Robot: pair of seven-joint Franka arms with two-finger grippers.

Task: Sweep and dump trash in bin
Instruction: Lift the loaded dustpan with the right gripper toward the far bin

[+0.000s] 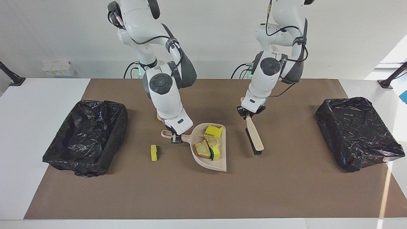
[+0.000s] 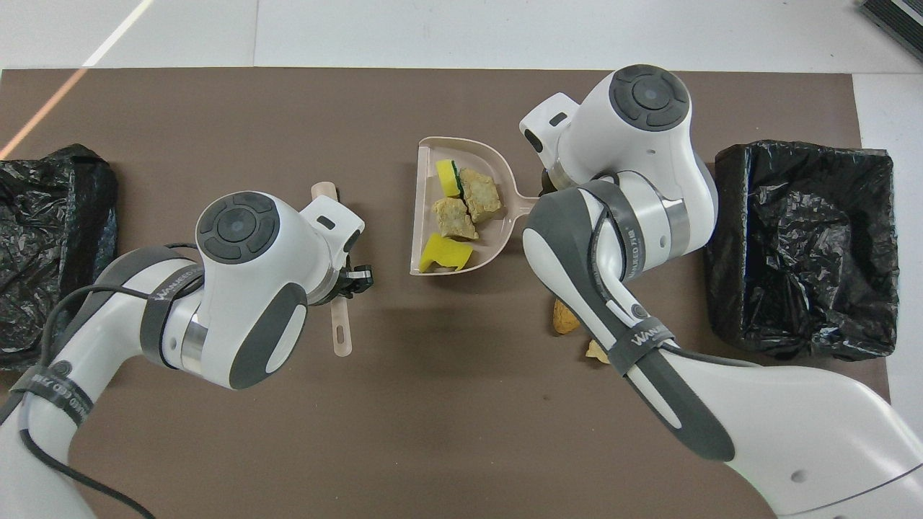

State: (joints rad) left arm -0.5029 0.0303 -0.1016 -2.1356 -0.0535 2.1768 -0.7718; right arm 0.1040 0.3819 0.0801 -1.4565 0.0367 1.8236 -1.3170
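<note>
Facing view | dustpan holds four trash pieces, undumped | yellow sponge unswept | right gripper clamps dustpan handle | left gripper clamps brush

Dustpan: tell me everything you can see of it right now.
The dustpan is a pale beige, plastic-looking scoop with a rounded back wall and a straight open lip. It is held up above the brown mat mid-table, between the two bins. Its short handle, with a hanging loop at the end, points toward the right arm's end; the right gripper is shut on it. Inside lie four pieces: two yellow sponge chunks and two tan lumps. The brush is held in the left gripper beside its lip, apart from it.
</note>
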